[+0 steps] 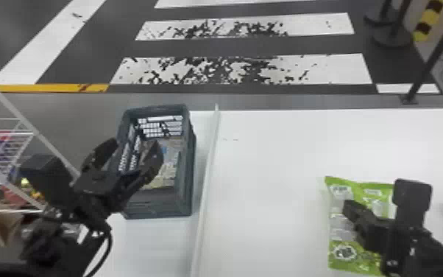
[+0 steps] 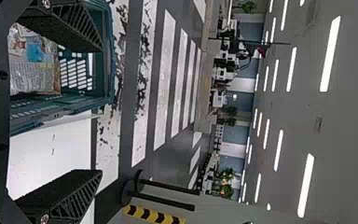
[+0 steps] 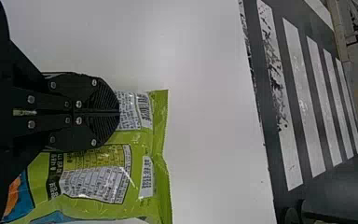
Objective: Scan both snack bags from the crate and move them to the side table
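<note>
Over the near left part of the crate (image 1: pixel 186 184), my left gripper (image 1: pixel 133 147) is open; the left wrist view shows the same gripper (image 2: pixel 100 111) with its fingers wide apart. A pale, crinkled package (image 1: pixel 169 162) with a blue patch lies inside the crate. My right gripper (image 1: pixel 346 207) is above a green snack bag (image 1: pixel 338 191) on the white table. Its fingers are together in the right wrist view, where the gripper (image 3: pixel 119 112) covers part of the green bag (image 3: pixel 140 140); whether they pinch its film cannot be told.
A raised white strip (image 1: pixel 206 176) divides the crate's surface from the large white table (image 1: pixel 268 165). A wire rack (image 1: pixel 0 154) with goods stands left of my left arm. Beyond the table are floor stripes and a dark post (image 1: pixel 430 59).
</note>
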You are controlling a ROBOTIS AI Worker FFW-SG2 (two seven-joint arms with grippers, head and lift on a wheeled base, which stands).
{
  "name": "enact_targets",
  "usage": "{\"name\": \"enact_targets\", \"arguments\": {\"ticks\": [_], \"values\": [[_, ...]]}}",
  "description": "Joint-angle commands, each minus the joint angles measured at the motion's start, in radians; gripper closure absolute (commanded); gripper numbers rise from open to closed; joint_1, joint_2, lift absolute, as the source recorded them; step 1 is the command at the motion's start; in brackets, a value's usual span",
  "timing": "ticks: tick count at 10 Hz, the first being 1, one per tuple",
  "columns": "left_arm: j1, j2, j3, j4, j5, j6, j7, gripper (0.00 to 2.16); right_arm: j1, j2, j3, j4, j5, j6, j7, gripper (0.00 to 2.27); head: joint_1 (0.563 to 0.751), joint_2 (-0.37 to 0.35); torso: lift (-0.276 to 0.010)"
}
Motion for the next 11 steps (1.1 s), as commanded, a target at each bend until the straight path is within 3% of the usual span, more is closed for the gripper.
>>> {"name": "enact_targets", "arguments": {"ticks": [1,8,11], "values": [[-0.006,-0.002,-0.004,0.003,-0.001,0.000,0.001,0.07,0.016,0.000,-0.014,-0.008,-0.003,0.001,0.006,2.25,0.695,0.123,-0.029],[-0.015,-0.001,-0.010,0.011,0.000,-0.003,0.000,0.07,0.087,0.000,-0.043,-0.144,-0.041,0.013,0.015,2.25,0.695,0.107,-0.029],[-0.015,-0.002,-0.015,0.011,0.000,-0.003,-0.002,0.07,0.143,-0.002,-0.097,-0.201,-0.047,0.019,0.026,2.25,0.695,0.084,-0.029]]}}
